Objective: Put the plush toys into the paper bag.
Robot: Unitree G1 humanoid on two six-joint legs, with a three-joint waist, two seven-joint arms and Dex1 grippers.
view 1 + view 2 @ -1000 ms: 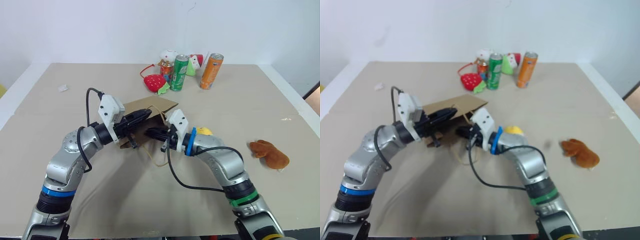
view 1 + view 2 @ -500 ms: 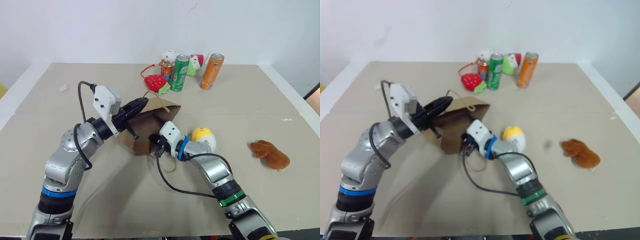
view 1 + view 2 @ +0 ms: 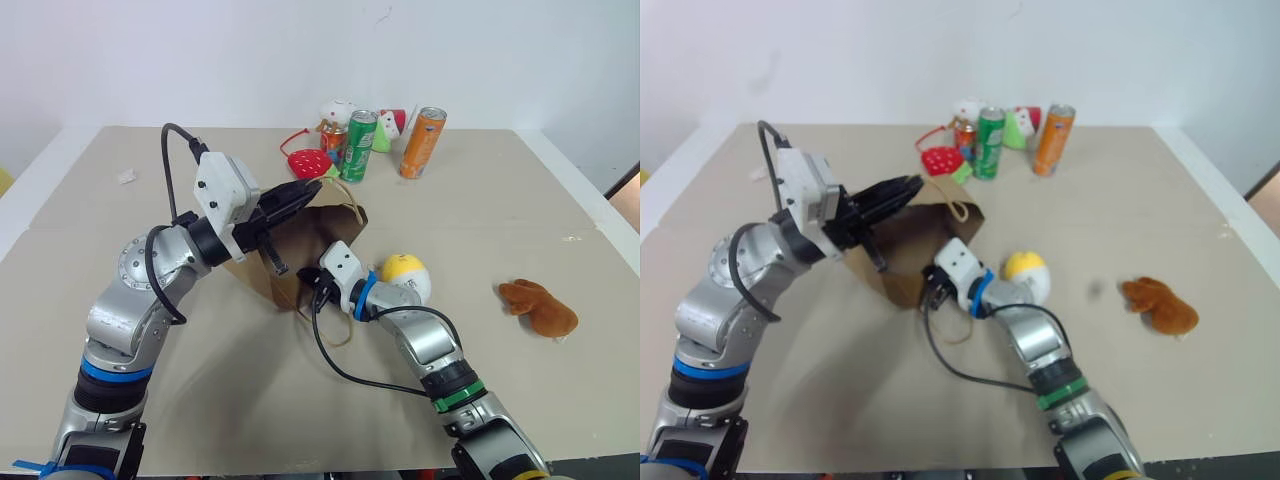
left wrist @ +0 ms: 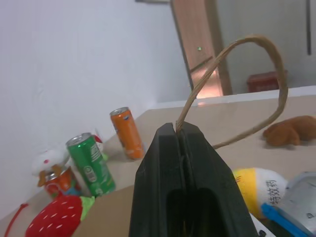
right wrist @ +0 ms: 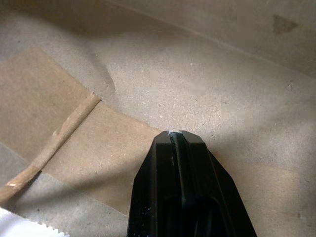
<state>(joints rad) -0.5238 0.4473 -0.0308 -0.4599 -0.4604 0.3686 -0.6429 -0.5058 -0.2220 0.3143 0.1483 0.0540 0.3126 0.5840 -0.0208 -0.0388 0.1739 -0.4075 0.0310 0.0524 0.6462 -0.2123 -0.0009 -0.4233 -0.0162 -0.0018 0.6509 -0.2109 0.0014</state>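
Brown paper bag (image 3: pixel 300 245) tipped up mid-table; yellow/white egg plush (image 3: pixel 406 276) beside it; brown furry plush (image 3: pixel 540 307) far right.

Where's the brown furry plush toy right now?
The brown furry plush toy lies on the table's right side, apart from the paper bag and beyond the yellow-topped egg plush.

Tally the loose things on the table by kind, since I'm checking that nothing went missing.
Plush toys: 5: egg plush, brown plush, strawberry plush, two white-and-red plush figures
Cans: 3: green can, orange can, a partly hidden can
Paper bag: 1
Total: 9
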